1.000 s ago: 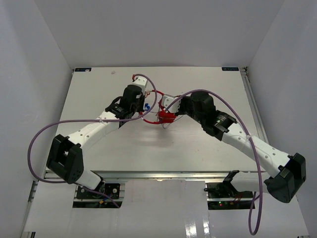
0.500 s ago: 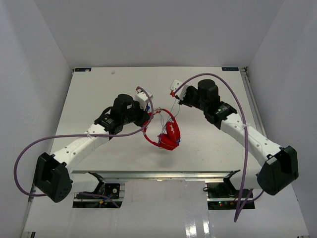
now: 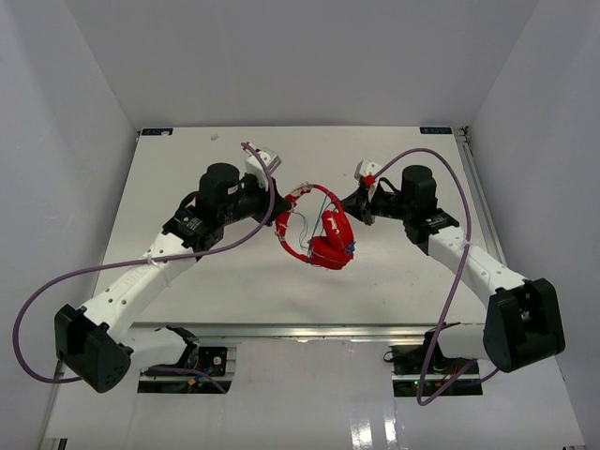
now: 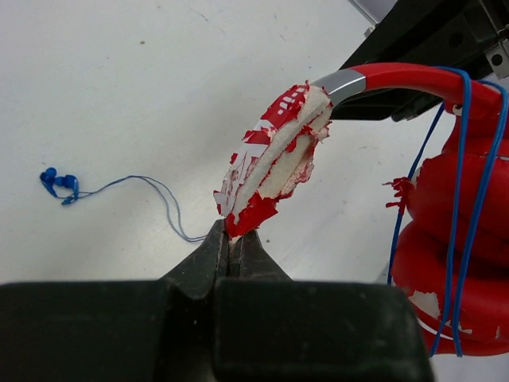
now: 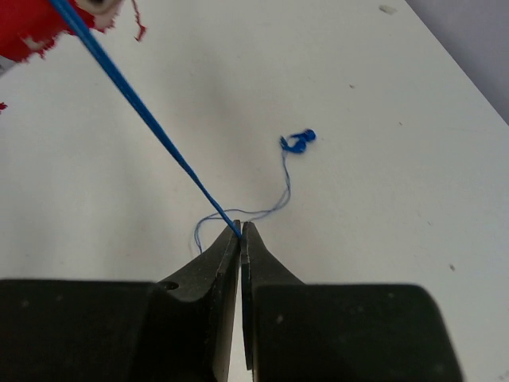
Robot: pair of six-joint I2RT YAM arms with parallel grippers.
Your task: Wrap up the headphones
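Left gripper (image 4: 235, 239) is pinched shut on the headphones (image 4: 433, 263) at the headband's padding, where red skin flakes off pale foam. The one pair sits just beyond its tips, near the desk's middle, between both arms. Right gripper (image 5: 241, 231) is closed on the thin blue cable (image 5: 143, 111), which runs straight and taut up to the set. Two padded red cups press together, crossed by two cable strands. Two small blue earbuds rest on the white desk (image 5: 398, 199).
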